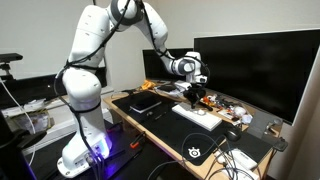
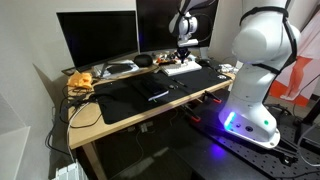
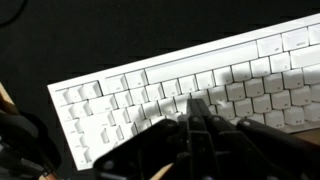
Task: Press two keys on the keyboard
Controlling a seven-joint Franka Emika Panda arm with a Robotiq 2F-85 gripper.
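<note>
Jaws are seen clenched tight against each other, and the gripper (image 3: 194,104) is pointed down over the middle rows of the keyboard (image 3: 110,95) in the wrist view; whether a key is actually being touched cannot be told. In an exterior view the white keyboard is found lying flat on the black mat (image 1: 205,150), just in front of the dark monitor (image 1: 250,70), with a black tablet-like slab (image 1: 147,101) laid beside it.

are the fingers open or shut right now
Shut: the wrist view shows the fingers pressed together, no gap, over the white keyboard.
</note>
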